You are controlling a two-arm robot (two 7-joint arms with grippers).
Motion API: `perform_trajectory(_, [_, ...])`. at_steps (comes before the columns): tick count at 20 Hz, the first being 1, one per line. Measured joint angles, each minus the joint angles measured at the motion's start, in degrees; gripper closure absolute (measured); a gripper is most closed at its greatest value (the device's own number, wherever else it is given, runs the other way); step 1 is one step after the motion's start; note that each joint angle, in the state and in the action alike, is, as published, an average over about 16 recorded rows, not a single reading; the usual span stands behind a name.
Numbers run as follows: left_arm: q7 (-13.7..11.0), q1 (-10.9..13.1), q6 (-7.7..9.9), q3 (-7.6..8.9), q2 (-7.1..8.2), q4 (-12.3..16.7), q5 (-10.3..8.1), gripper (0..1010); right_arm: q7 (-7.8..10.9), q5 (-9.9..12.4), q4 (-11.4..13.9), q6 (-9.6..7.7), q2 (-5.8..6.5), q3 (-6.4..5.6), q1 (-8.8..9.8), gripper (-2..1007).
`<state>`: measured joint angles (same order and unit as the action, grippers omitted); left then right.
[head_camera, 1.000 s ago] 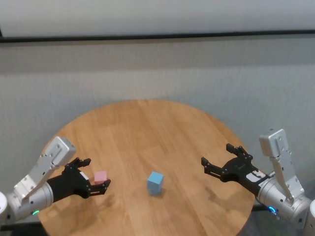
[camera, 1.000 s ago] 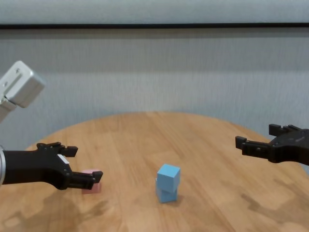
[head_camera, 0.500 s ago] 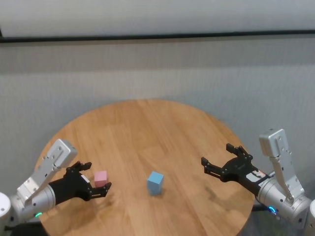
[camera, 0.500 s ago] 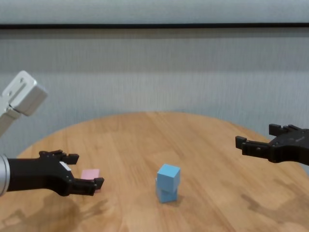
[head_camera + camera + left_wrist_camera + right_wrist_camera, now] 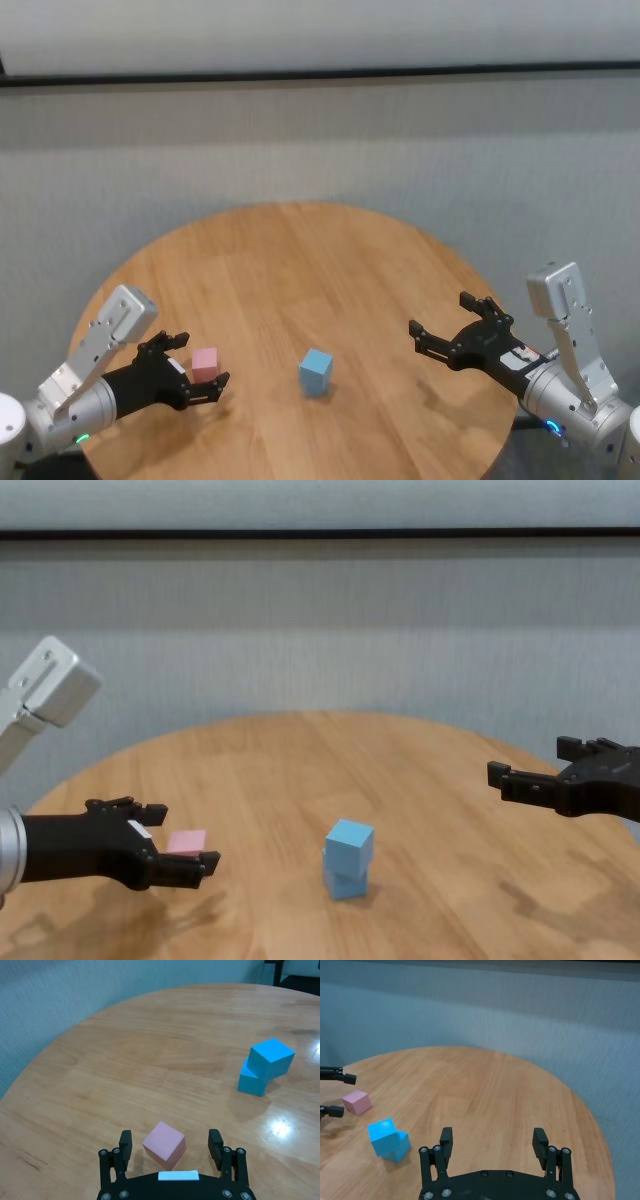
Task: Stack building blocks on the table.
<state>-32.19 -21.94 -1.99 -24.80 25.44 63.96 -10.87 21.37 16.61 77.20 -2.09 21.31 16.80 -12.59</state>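
— Clearly a wide round desk [image 5: 300, 260], leaving room for both arms. Right end effector [image 5: 452, 332] spread, parked off to the side?

— Yes. Left end effector [image 5: 170, 1146] spread around pink block [image 5: 164, 1144], not yet pinching. Blue blocks [image 5: 348, 858] already stacked mid-desk, awaiting pink one.

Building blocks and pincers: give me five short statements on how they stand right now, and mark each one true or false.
1. One light blue block sits on the other light blue block. True.
2. The pink block tops the stack. False: it lies on the table, apart from the stack.
3. The left pincer is open with the pink block between its fingers. True.
4. The right pincer holds a blue block. False: it is open and empty.
5. The blue stack is perfectly aligned. False: the upper block is turned and offset.
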Motion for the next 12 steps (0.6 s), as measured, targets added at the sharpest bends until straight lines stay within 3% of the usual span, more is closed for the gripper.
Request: perform_trajectory(12, [0.14, -0.44, -0.32, 0.02, -0.98, -1.38, -0.39, 10, 0.00, 0.00, 0.00, 0.00, 0.00, 0.00, 0.00, 1])
